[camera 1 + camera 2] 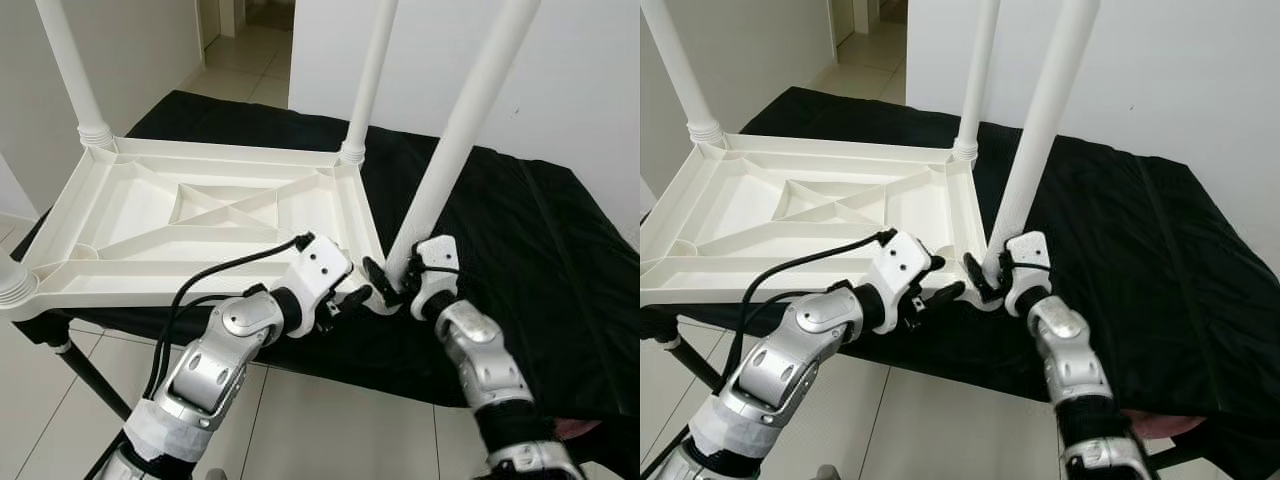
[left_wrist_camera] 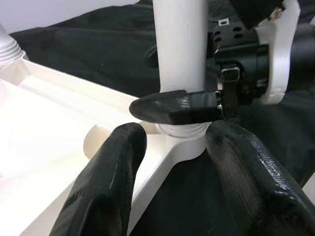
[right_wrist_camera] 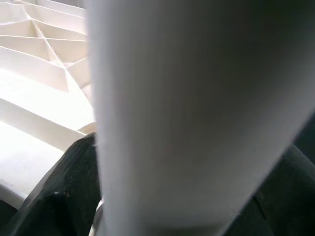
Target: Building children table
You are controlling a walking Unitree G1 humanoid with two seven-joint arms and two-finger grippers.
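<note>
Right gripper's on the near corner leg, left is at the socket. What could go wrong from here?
1. The leg leans while the right gripper clamps its base; it may seat crooked in the corner socket.
2. The left gripper, open, straddles that corner; the two grippers could collide.
3. The tabletop overhangs the black-covered surface and might slide.

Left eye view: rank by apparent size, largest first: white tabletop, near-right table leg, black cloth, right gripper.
1. black cloth
2. white tabletop, close to the cloth, so unsure
3. near-right table leg, enlarged by nearness to the camera
4. right gripper, gripping that leg's base

White tabletop (image 1: 200,215), black cloth (image 1: 540,260).
</note>
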